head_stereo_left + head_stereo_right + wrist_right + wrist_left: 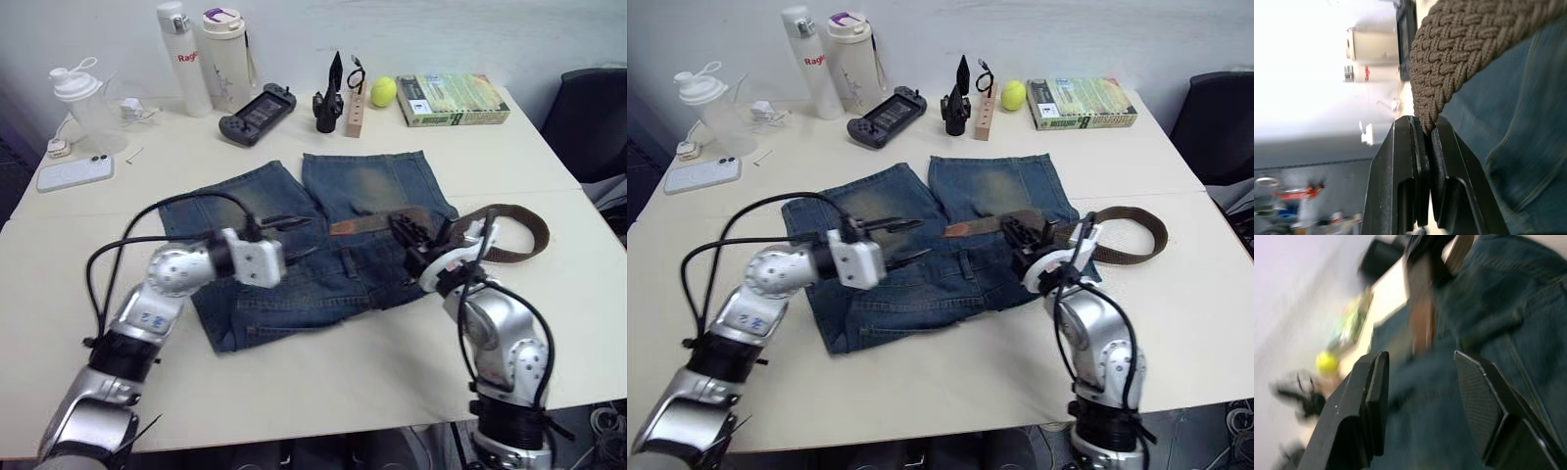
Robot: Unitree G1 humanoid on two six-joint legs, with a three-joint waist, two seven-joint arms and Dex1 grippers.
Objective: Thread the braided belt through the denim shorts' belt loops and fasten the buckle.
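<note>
Shorts made of blue denim, the denim shorts (313, 235), are lying flat in the middle of the white surface (294, 382). The front part of the braided belt (509, 235) is held up in the air over the shorts, and its tan tip (345, 227) is sticking out above the denim near the middle. The rest of the belt is making a loop on the surface off the right side of the shorts.

The right gripper (1426, 132) is squeezing the brown belt between its fingers (1400, 161), just where the belt is crossing the right side of the shorts. The fingers are clenched on the woven strap.

The left gripper (299, 237) is hanging over the left half of the shorts, and it is pointing toward the tan tip. Its fingers (1371, 387) are spread apart and are holding nothing.

At the back of the surface, a yellow ball (383, 91), a book (453, 99), two bottles (206, 54) and a phone (74, 173) are sitting well apart from the shorts.
</note>
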